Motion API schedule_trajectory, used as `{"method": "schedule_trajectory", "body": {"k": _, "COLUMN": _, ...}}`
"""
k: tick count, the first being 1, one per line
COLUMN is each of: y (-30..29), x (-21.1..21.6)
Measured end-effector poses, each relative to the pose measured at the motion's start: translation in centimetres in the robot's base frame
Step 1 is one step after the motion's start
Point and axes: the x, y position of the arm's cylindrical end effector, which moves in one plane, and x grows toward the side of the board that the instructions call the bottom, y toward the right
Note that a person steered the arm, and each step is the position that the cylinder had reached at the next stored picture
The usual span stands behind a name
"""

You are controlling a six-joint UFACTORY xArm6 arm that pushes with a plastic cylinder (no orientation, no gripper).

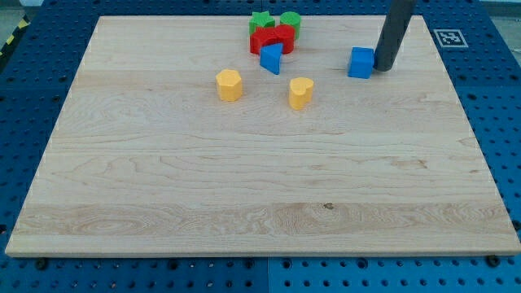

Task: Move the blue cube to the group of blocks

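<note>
The blue cube [361,63] sits on the wooden board [260,187] toward the view's top right. My tip [383,68] is right beside the cube, on its right side, touching or nearly touching it. The group of blocks lies to the cube's left near the view's top middle: a green star-like block [260,20], a green cylinder [291,22], two red blocks [271,39] pressed together, and a blue wedge-shaped block [271,59] just below them.
A yellow hexagonal block [229,85] and a yellow heart-shaped block [300,93] lie below the group. A black-and-white marker tag [449,37] is on the blue pegboard table [496,122] past the board's top right corner.
</note>
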Motion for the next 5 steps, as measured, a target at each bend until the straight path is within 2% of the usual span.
{"method": "schedule_trajectory", "body": {"k": 3, "y": -2.6, "x": 1.7}}
{"method": "schedule_trajectory", "body": {"k": 5, "y": -4.2, "x": 0.3}}
